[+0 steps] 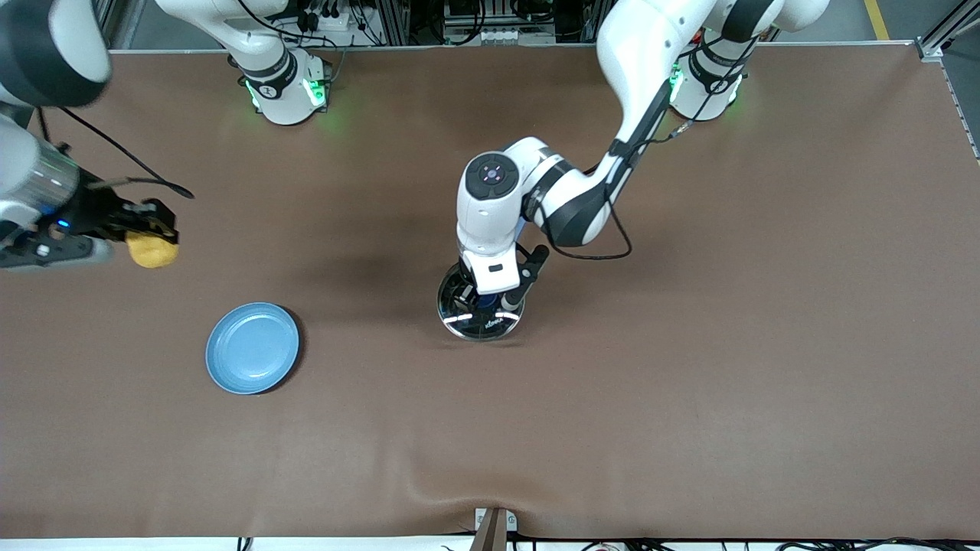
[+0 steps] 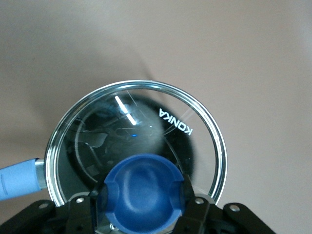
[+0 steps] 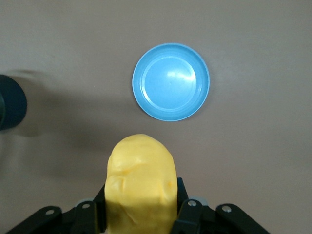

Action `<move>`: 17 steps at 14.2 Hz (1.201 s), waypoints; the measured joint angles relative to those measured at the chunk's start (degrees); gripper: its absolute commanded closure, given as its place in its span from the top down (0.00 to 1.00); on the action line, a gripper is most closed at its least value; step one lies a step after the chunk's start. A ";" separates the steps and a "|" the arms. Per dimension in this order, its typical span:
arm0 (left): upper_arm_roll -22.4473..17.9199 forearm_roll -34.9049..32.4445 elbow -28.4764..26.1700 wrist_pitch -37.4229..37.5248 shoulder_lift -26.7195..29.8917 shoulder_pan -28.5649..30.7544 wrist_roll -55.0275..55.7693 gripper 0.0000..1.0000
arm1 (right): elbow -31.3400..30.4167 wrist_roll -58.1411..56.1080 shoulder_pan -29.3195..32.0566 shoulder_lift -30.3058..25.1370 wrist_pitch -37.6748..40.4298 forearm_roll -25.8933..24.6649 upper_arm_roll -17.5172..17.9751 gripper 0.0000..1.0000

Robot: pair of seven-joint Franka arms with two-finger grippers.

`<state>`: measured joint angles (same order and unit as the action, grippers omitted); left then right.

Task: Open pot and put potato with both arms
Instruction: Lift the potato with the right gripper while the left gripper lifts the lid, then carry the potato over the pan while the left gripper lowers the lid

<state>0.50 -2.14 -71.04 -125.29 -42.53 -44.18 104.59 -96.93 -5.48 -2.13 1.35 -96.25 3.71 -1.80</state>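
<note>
The pot stood near the table's middle, its glass lid on and the blue handle just showing at the rim. White lettering on the glass read KONKA. The left gripper was right over it, fingers closed on the lid's blue knob. The potato hung in the air, pinched in the right gripper, over the right arm's end of the table. In the front view the pot lay at about three o'clock from the potato, well apart. A light-blue plate sat between them, nearer the front camera. Likely the lid had to rise before the potato could travel across.
</note>
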 measured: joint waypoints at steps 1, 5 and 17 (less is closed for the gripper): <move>-0.01 0.06 0.22 2.27 2.43 0.56 -1.45 0.00 | 0.77 0.00 0.16 0.02 0.21 0.00 -0.10 0.04; -0.20 0.15 -0.86 17.88 15.41 5.19 -11.30 0.00 | 1.10 0.26 0.16 0.67 -0.35 -0.01 0.13 0.05; -0.48 6.22 -29.98 19.44 36.67 31.40 -59.79 0.00 | 6.73 15.04 -12.10 4.12 -1.68 -0.26 1.24 0.02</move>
<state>0.02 4.07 -101.01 -105.85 -5.86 -12.78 44.79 -90.20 9.56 -14.23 5.47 -97.94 3.45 -0.57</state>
